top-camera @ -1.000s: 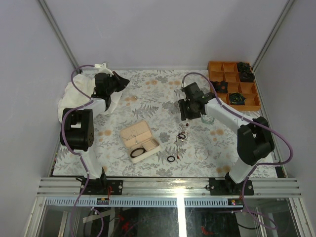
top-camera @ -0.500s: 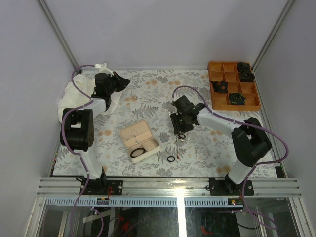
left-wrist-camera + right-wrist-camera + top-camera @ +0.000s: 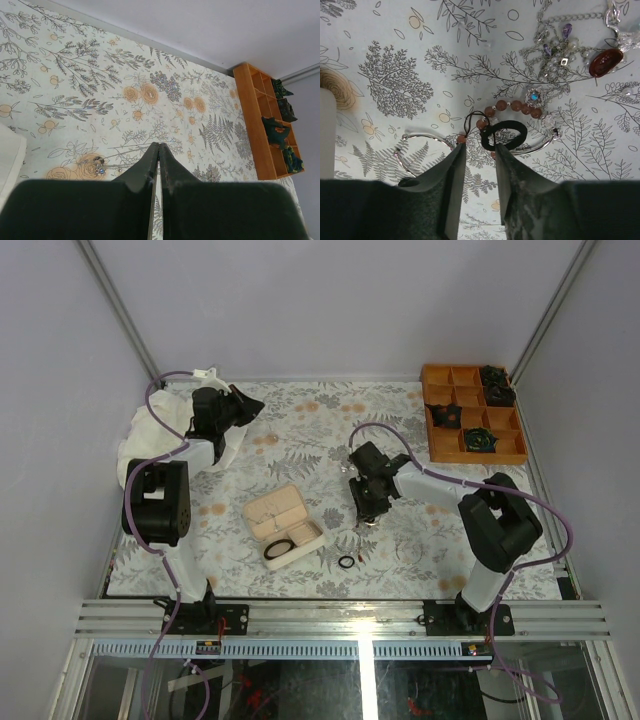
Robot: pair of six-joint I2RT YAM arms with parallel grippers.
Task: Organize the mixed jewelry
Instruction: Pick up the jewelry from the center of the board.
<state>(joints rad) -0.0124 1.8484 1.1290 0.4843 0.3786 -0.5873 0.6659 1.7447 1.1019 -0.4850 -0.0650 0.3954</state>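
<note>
The right gripper (image 3: pixel 479 150) points down at the floral tablecloth (image 3: pixel 395 75). Its two dark fingers stand a narrow gap apart, with the cloth showing between them and nothing clearly caught. A small black ring (image 3: pixel 504 135) lies at the tip of one finger. It rests on a thin silvery hoop (image 3: pixel 427 136) that curves across just beyond both tips. A strand of reddish-brown beads (image 3: pixel 512 106) bends around the ring's far side and ends beside a tiny blue-centred piece (image 3: pixel 535 95). Farther out lies a tangle of silver chain with pale beads and purple drops (image 3: pixel 555 50), and next to it a red oval stone (image 3: pixel 605 60).

From above, this cluster sits at mid-table. Another black ring (image 3: pixel 346 562) lies alone nearer the arm bases. To its left an open beige jewelry box (image 3: pixel 270 512) holds a black bangle (image 3: pixel 280 549). An orange compartment tray (image 3: pixel 440 392) with dark items (image 3: pixel 478 440) stands at the far right corner.

The left gripper (image 3: pixel 159 150) is pressed fully closed and empty, raised over the far left of the table. A tiny silvery piece (image 3: pixel 98 169) lies on the cloth near its tips.
</note>
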